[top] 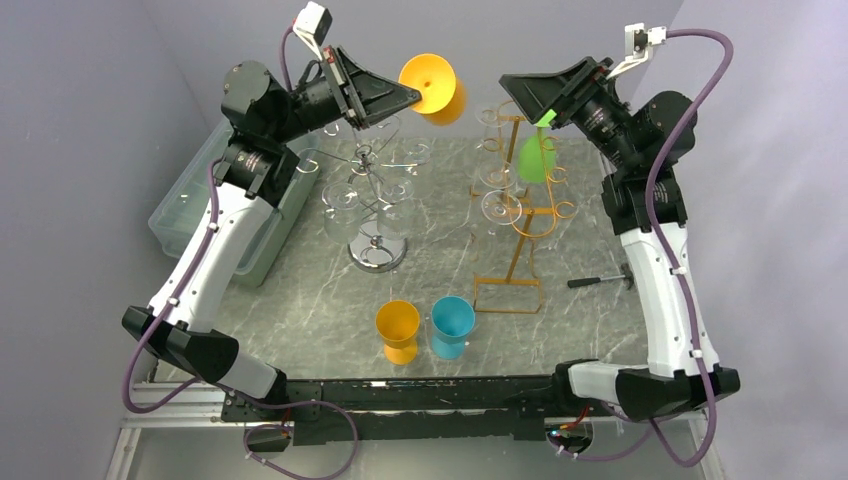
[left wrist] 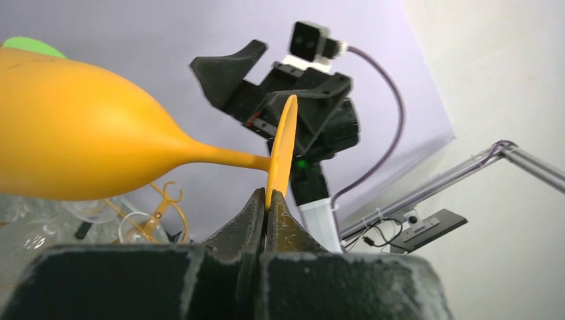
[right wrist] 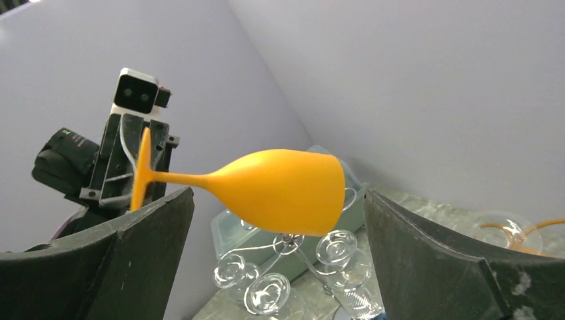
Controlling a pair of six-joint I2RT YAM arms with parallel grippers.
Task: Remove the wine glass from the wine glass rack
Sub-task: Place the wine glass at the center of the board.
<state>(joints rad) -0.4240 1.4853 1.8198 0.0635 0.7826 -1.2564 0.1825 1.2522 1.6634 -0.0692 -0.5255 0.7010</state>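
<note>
Right now my left jaws are pressed together on the foot of the orange wine glass (top: 432, 88), holding it sideways in the air, bowl pointing away toward my right jaws. Those stand spread wide, touching nothing: a handover, I judge, clear of the wire rack (top: 520, 215).
</note>
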